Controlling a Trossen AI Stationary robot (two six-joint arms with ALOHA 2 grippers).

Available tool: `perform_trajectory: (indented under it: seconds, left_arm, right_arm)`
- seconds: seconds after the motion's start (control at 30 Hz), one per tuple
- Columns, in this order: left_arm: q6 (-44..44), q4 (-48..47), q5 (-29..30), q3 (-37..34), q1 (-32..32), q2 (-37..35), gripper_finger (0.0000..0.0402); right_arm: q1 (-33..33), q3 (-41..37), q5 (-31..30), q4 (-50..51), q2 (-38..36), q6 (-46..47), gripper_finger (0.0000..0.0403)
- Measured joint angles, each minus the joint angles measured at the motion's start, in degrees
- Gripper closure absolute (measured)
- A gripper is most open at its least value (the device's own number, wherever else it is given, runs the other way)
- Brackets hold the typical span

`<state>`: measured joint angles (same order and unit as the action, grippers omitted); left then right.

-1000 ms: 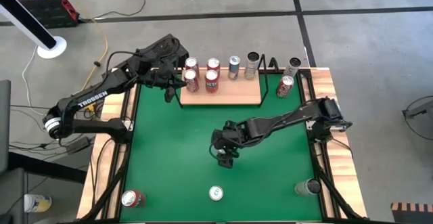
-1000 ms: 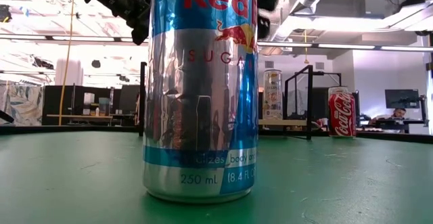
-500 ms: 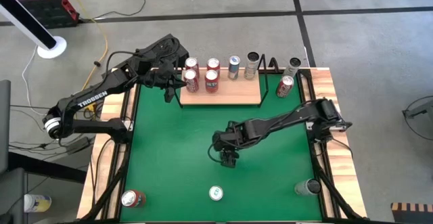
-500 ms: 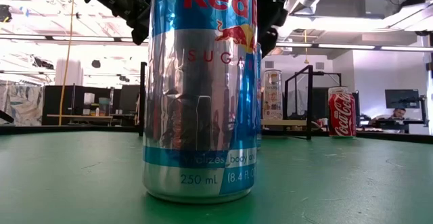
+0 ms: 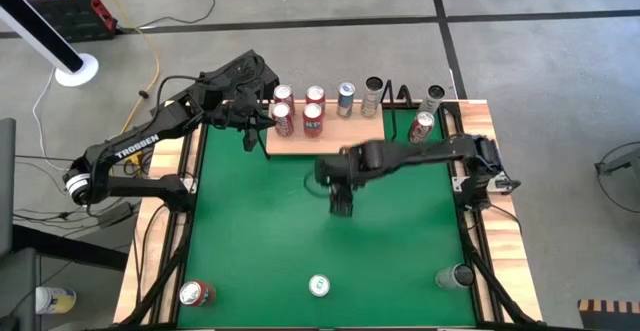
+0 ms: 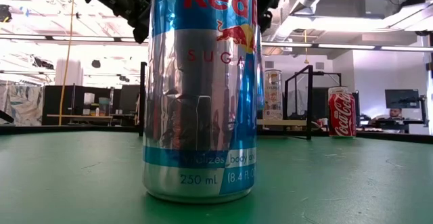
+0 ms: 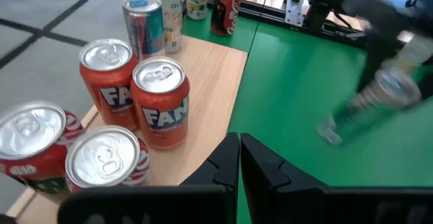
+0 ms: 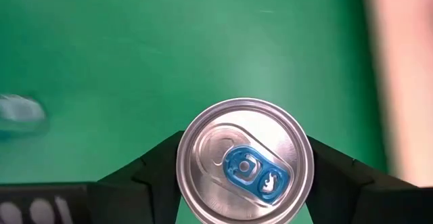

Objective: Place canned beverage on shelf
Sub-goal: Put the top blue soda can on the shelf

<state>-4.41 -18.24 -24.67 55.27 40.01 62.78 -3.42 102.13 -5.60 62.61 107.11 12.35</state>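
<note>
Because the shelf (image 5: 326, 139) is already crowded with red cans at its left end, the silver can with a blue tab (image 8: 245, 162) is carried toward its free front edge, held upright so it can be set down standing. The right claw (image 5: 341, 197) is closed on that can, one finger pressed to each side, above the green table (image 5: 250, 231) just in front of the shelf. The left claw (image 7: 239, 155) is held shut and empty over the shelf's left end, beside the red cans (image 7: 160, 101).
</note>
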Motion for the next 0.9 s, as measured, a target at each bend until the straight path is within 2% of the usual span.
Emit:
perform_trajectory:
  seconds: [0.2,0.47,0.73,0.9]
  left_arm:
    - [-0.7,1.2,-0.6,0.0,0.0,0.0,0.0402]
    - [0.6,1.3,-1.2,0.0,0.0,-0.2,0.0402]
    - [2.0,4.7,4.0,0.0,0.0,-0.2,0.0402]
    - [3.7,6.0,8.1,0.0,0.0,-0.2,0.0402]
  right_arm:
    - [8.1,5.3,2.5,2.8,-0.1,-7.0,0.0142]
    - [20.3,6.0,5.8,4.5,-2.8,-19.7,0.0142]
    - [32.2,6.0,12.0,2.3,-1.8,-30.9,0.0142]
    - [36.9,5.9,16.4,0.9,-1.0,-34.2,0.0142]
